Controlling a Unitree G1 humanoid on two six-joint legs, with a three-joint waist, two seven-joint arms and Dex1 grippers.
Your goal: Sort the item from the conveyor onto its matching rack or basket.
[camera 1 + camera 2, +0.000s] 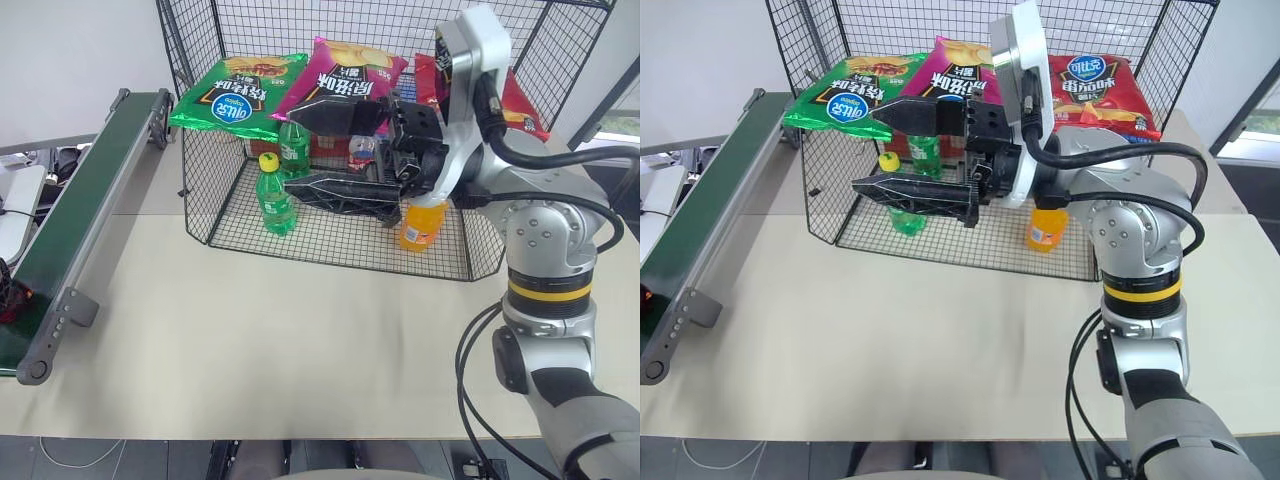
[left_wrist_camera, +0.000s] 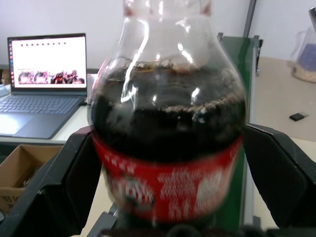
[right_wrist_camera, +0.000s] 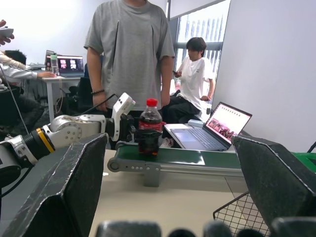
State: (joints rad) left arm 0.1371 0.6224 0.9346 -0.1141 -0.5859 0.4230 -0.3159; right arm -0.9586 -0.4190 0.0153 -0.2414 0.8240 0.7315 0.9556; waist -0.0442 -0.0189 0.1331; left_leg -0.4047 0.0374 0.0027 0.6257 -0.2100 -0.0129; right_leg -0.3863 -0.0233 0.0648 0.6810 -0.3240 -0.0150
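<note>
desk [image 1: 250, 340]: pale top, carries the belt and the basket
basket [image 1: 450, 255]: big black wire one at the far side; chip bags draped on its rim, green soda bottles and an orange one standing inside
conveyor [image 1: 90, 190]: dark green belt along the robot's left, rounded grey end nearest the robot
right hand [image 1: 330, 150]: raised in front of the basket, pointing toward the belt, fingers spread wide, nothing in it
left hand [image 3: 129, 129]: out at the belt's end, fingers wide, one on each side of the cola bottle; can't tell if the pads touch it
cola bottle [image 3: 149, 127]: upright on the belt's end, red cap, red label, dark to the neck; sits between the left fingers [image 2: 59, 192]
step: looks like the grasp at the belt, bottle bracketed but not yet lifted
next: probably close the left hand on the label band, lift clear of the rails, carry across to the basket; the right hand hangs in front of it, so it may need to make room
</note>
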